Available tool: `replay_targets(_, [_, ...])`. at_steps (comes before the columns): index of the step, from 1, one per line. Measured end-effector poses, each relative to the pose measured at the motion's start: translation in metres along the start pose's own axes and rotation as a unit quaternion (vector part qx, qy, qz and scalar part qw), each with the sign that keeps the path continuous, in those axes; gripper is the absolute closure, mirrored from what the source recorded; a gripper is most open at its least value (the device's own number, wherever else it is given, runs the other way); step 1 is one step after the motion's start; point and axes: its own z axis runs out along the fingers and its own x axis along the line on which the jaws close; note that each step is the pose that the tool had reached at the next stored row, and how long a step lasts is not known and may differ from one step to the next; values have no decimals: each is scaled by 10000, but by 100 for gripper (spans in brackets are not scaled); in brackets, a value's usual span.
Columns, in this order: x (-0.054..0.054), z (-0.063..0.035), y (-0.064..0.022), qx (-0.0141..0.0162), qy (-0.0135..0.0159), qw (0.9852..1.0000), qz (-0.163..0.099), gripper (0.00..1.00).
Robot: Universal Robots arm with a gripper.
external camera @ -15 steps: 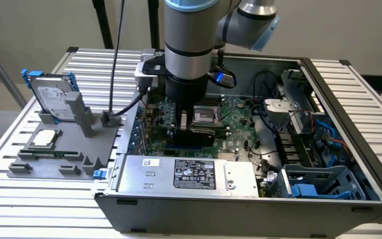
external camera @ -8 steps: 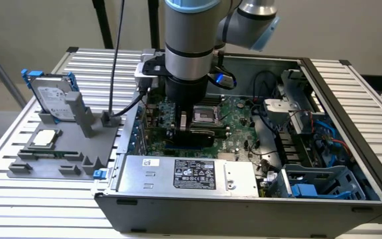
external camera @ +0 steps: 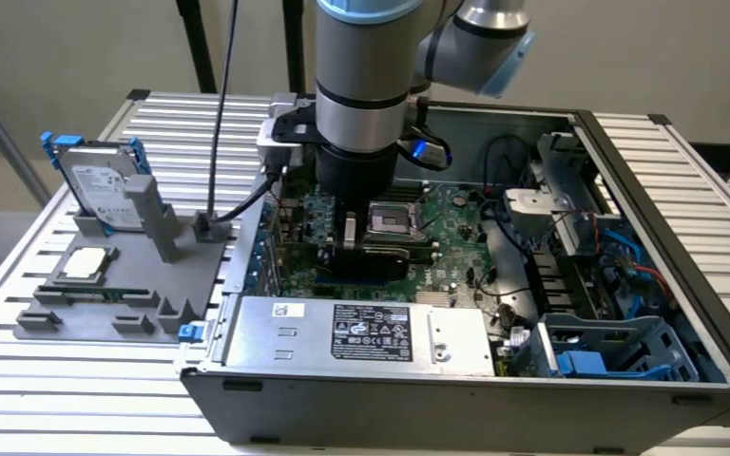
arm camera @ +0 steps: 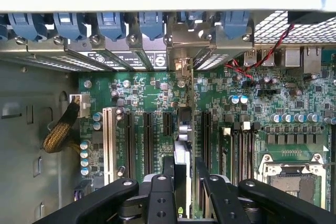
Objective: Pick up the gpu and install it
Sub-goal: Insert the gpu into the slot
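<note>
1. The gripper [arm camera: 182, 182] is seen inside the open PC case [external camera: 669, 190], low over the motherboard [arm camera: 294, 108]; its fingers [arm camera: 160, 192] are clenched on the gpu [arm camera: 182, 150], held edge-on and upright between them.
2. In the wrist view the gpu's thin edge runs from the fingers toward the rear slot brackets [arm camera: 131, 53], its silver bracket end [arm camera: 181, 66] lying near the case's rear wall. Whether the card edge is already seated in a slot cannot be told.
3. Expansion slots [arm camera: 148, 140] lie parallel on both sides of the card. Judged: the card should be kept parallel to them and centred over one slot only, w/ no yaw.
4. Judged: the bracket end should be lined up w/ the open gap btwn the blue retention clips [arm camera: 152, 24], so it is not caught on a neighbouring cover.
5. Judged: pressure should be applied straight down and evenly along the card; tilt risks one-end seating or contact w/ capacitors [arm camera: 97, 116] nearby.
6. In the exterior view the hard drive [external camera: 102, 190] and processor chip [external camera: 86, 264] rest on the grey fixture [external camera: 99, 318] outside the case, at the exterior view's left, well apart from the work.
</note>
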Motion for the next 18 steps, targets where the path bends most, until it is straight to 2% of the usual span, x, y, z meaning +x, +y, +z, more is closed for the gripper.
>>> replay_targets(3, [-8, -31, 0, -3, 0, 10000, 0, 73])
replay_targets(11, [-9, -19, -45, -16, -10, 10000, 0, 73])
replay_targets(18, [-9, 13, -47, -76, -7, 10000, 2, 73])
